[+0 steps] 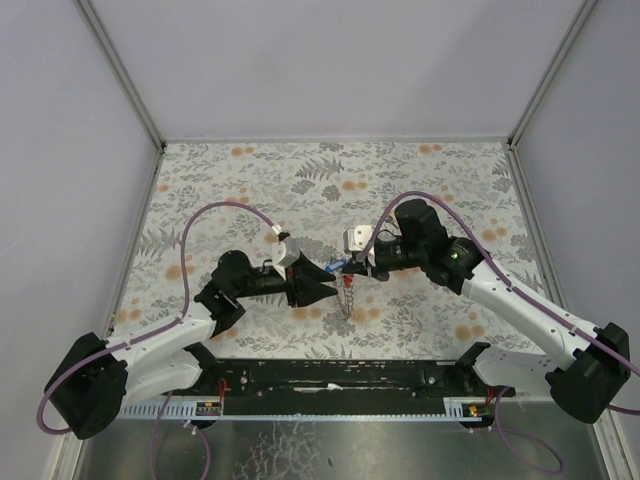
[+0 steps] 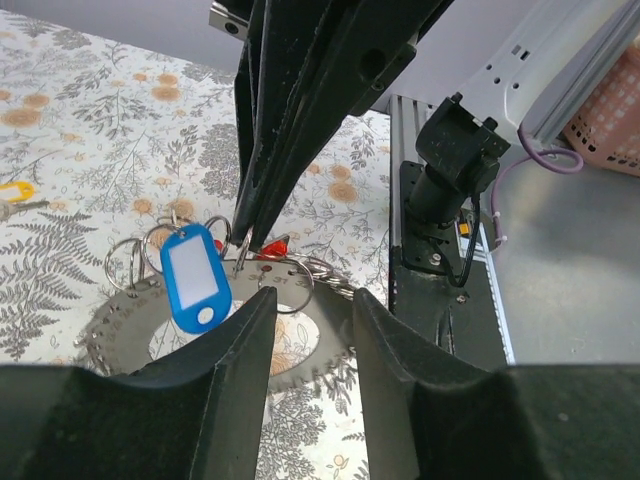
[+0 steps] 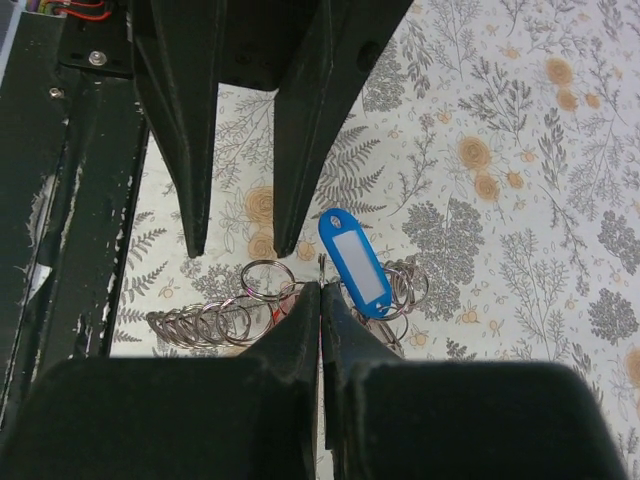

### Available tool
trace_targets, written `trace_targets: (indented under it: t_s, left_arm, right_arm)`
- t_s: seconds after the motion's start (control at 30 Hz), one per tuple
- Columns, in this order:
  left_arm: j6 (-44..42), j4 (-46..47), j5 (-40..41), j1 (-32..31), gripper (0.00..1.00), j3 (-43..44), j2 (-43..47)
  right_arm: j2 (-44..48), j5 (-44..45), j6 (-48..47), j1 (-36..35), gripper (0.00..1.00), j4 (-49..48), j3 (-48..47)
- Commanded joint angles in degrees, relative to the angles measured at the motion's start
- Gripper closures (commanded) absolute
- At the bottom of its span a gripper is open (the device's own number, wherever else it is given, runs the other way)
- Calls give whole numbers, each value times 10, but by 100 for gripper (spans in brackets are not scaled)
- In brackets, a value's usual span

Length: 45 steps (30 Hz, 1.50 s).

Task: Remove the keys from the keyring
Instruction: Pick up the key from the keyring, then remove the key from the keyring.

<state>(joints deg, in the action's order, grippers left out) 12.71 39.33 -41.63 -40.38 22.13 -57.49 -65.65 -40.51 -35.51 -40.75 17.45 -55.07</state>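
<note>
A: State of the right gripper point(image 3: 320, 292)?
B: Pinched tight on the keyring point(image 2: 118, 335), at its rim, just beside the blue-tagged key point(image 3: 355, 262).
A: And the left gripper point(image 3: 240, 248)?
B: Part open, a finger on either side of the ring's near edge, gripping nothing.
A: Location?
B: Between both grippers, mid-worktop point(image 1: 250, 180). A string of small rings point(image 3: 205, 325) trailed toward the arm bases.

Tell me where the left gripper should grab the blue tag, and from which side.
Probably the blue tag's holed end, pinched across its two long edges. That end faces the open left gripper and lies clear; the far end sits among small rings beside the shut right gripper. Come straight in from the left arm's side.
</note>
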Motion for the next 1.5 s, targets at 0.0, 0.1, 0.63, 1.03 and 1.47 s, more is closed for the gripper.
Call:
trace_targets:
  t_s: [0.0,0.1,0.63,1.03,1.47]
  left_arm:
    - [-58,73,-20,-8,64,-1,-17]
    - [-72,72,-18,-8,63,6,-30]
    - [-86,45,72,-8,67,7,-18]
    - [-57,60,7,-9,63,-7,5]
    - [-50,55,28,-9,67,14,-26]
  right_arm:
    - [14,-41,4,2,100,-17,-28]
    - [16,-47,4,2,100,-15,-27]
    - [30,-57,-4,2,100,-9,-13]
    - [34,-56,-7,1,100,-9,-8]
    - [40,-69,-26,-1,100,6,-2]
